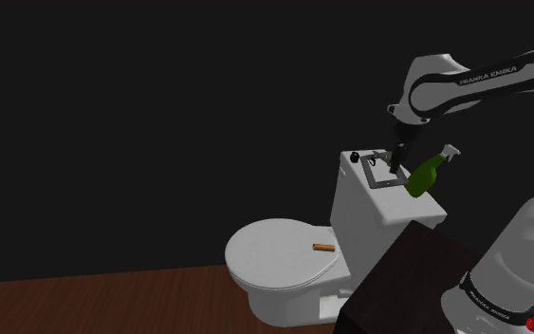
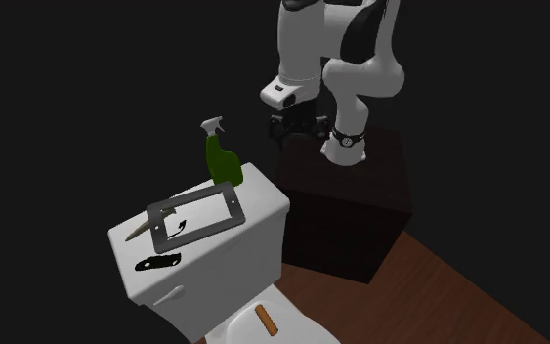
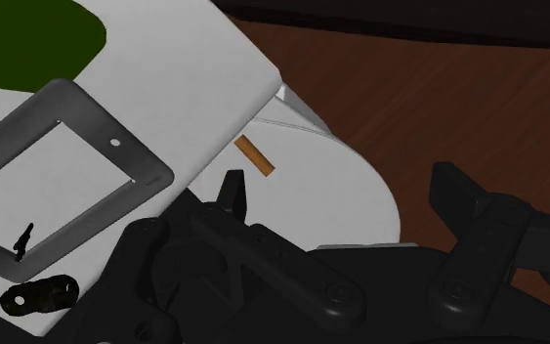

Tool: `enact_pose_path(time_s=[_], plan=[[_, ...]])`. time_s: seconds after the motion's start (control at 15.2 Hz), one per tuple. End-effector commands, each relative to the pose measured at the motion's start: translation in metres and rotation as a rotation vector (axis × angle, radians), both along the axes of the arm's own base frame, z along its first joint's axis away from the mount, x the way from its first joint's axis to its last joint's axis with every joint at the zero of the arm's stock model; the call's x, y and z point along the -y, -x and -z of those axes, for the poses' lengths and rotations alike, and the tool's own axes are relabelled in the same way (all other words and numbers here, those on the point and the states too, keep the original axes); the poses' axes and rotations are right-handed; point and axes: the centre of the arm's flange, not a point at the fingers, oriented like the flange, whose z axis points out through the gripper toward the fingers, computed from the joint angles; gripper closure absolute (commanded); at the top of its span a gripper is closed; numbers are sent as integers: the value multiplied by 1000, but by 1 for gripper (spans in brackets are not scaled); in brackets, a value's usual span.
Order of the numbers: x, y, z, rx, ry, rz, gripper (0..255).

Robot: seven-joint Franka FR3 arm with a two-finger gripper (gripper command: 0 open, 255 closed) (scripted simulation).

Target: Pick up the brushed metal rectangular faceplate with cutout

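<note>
The faceplate [image 2: 196,213] is a dark grey rectangular frame with a large cutout, lying flat on the white toilet tank lid [image 2: 258,191]. It also shows in the shoulder view as the faceplate [image 1: 380,172] and in the wrist view as the faceplate [image 3: 138,168]. My black gripper [image 2: 297,127] hangs above the tank lid's edge nearest the stand, apart from the plate. The gripper [image 1: 398,155] is just above the plate in the shoulder view. In the wrist view the gripper [image 3: 346,195] is open and holds nothing, with the plate off to one side of the fingers [image 3: 233,195].
A green spray bottle [image 2: 224,161] stands on the lid beside the plate. A small black hook [image 2: 180,227] lies inside the cutout, and a black flat piece [image 2: 158,262] lies beyond. An orange cylinder [image 1: 323,248] rests on the toilet seat lid [image 1: 274,251]. The dark stand [image 2: 346,210] sits beside the tank.
</note>
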Motion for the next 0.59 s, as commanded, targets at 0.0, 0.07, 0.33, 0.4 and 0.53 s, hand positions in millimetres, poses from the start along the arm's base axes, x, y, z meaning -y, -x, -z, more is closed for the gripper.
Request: enact_pose_path(time_s=[0.0,0.07,0.33,0.4,0.53], plan=[[17,-8,21,11,0,-11,0],[26,-11,30,16,-1,-15,0],[61,-27,65,34,-6,-33,0],[69,-31,74,39,-7,-37,0],[86,-39,92,48,-9,-46,0]])
